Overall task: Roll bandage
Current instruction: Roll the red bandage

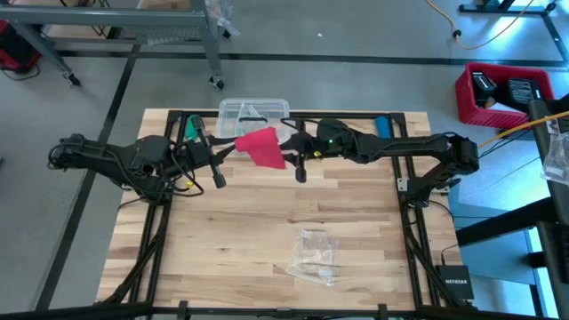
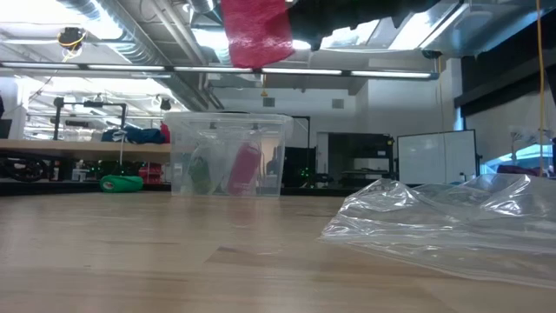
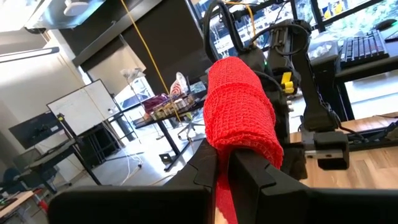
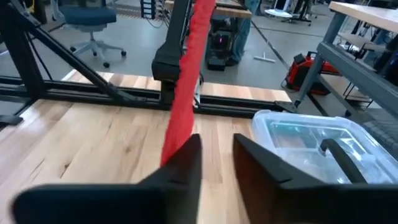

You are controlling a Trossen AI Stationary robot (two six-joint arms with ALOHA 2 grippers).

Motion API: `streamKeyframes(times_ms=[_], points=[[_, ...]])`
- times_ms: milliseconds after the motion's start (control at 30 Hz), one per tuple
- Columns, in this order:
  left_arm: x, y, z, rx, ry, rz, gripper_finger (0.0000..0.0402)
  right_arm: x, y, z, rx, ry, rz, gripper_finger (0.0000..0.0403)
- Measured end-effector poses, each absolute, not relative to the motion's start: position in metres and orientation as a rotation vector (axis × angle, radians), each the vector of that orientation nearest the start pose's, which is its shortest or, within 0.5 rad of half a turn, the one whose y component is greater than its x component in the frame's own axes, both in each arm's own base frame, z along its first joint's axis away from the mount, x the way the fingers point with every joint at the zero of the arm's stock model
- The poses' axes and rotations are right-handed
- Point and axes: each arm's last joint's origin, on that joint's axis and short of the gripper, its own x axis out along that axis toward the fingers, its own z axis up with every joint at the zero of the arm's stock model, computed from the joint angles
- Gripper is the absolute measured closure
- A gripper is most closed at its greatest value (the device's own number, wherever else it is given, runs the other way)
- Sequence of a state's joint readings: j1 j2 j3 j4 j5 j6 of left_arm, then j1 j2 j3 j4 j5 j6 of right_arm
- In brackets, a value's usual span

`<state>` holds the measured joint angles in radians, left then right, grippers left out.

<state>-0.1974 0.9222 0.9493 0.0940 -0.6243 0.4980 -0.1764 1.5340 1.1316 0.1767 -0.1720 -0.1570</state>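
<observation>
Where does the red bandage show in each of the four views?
High view: the bandage hangs above the table's far middle, between the two grippers.
Low view: its lower end hangs at top centre, clear of the table.
Left wrist view: wrapped over the left gripper, centre.
Right wrist view: a strip passing the right gripper.
Shared landmark: the clear plastic box, in all but the left wrist view.

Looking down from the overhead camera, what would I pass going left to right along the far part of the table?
Left gripper → red bandage → right gripper → blue object. The clear plastic box overlaps the bandage's span, so I leave it unplaced.
</observation>
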Motion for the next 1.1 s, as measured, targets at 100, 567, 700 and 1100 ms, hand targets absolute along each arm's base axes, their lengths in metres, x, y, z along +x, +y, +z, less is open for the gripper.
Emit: streamKeyframes(times_ms=[100, 567, 700, 1100], points=[[0.194, -0.022, 0.392, 0.441, -0.003, 0.445, 0.0384, 0.343, -0.056, 0.305, -0.114, 0.267, 0.014, 0.026], [0.194, -0.022, 0.391, 0.443, 0.0, 0.444, 0.0384, 0.32, -0.052, 0.317, -0.104, 0.353, 0.019, 0.0185], [0.194, -0.022, 0.391, 0.442, 0.0, 0.443, 0.0384, 0.336, -0.055, 0.304, -0.115, 0.339, 0.02, 0.0194], [0.194, -0.022, 0.392, 0.434, -0.006, 0.444, 0.0384, 0.36, -0.059, 0.289, -0.209, 0.247, 0.032, 0.036]])
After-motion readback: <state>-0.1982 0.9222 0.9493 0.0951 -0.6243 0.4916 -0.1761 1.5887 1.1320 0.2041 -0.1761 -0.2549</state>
